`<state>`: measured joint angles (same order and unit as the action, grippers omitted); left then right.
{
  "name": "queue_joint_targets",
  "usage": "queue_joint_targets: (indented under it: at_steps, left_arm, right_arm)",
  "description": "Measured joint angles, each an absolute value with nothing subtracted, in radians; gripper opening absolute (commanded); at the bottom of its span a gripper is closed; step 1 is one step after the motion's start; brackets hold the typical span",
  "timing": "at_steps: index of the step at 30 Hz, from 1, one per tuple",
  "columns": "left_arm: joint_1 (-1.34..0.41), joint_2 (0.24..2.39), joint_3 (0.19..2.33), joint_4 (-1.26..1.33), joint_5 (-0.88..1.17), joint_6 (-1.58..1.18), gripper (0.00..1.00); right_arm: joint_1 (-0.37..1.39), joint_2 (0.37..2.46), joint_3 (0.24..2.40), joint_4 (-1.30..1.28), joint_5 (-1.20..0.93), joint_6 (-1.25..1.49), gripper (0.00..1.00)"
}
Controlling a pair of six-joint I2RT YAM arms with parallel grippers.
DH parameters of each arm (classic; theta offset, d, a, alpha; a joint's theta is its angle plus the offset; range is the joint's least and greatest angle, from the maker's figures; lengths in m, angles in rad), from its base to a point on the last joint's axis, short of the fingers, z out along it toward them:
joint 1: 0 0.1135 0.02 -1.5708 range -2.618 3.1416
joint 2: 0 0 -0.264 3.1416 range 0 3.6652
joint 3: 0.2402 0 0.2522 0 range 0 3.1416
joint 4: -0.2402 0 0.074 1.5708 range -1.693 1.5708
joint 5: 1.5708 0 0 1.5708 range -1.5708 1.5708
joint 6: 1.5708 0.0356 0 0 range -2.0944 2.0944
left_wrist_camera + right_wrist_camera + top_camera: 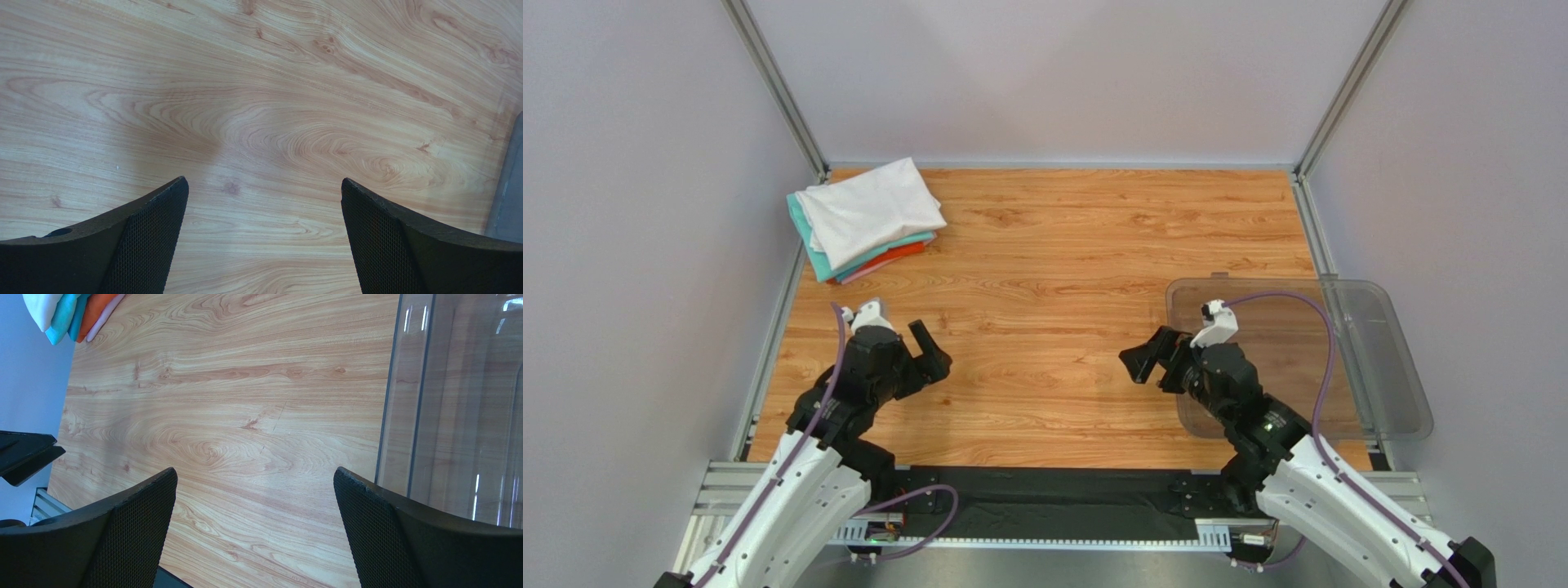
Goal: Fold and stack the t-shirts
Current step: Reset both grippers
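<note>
Folded t-shirts [867, 218] lie in one stack at the table's far left corner: white on top, with teal, pink and orange-red edges showing beneath. The right wrist view catches the stack's corner [70, 312] at its top left. My left gripper [933, 352] hovers over bare wood near the front left, well short of the stack, open with nothing between its fingers [147, 239]. My right gripper [1146, 360] is open and holds nothing, just left of the bin, above the wood. In the right wrist view its fingers [380, 530] frame only tabletop.
A clear plastic bin [1382, 368] sits at the right edge of the table, nothing visible inside; its wall [423, 392] shows in the right wrist view. Grey walls and metal rails [775, 319] enclose the wooden table [1075, 270].
</note>
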<state>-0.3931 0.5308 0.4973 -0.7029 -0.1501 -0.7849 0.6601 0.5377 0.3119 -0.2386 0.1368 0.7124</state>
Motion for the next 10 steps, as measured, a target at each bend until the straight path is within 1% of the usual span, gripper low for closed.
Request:
queue_joint_targets:
  at_steps: [10]
  left_arm:
    - [-0.393,0.461,0.487,-0.702,-0.15,-0.799,1.0]
  right_arm:
    - [0.66,0.533,0.312,-0.244,0.129,0.719,1.0]
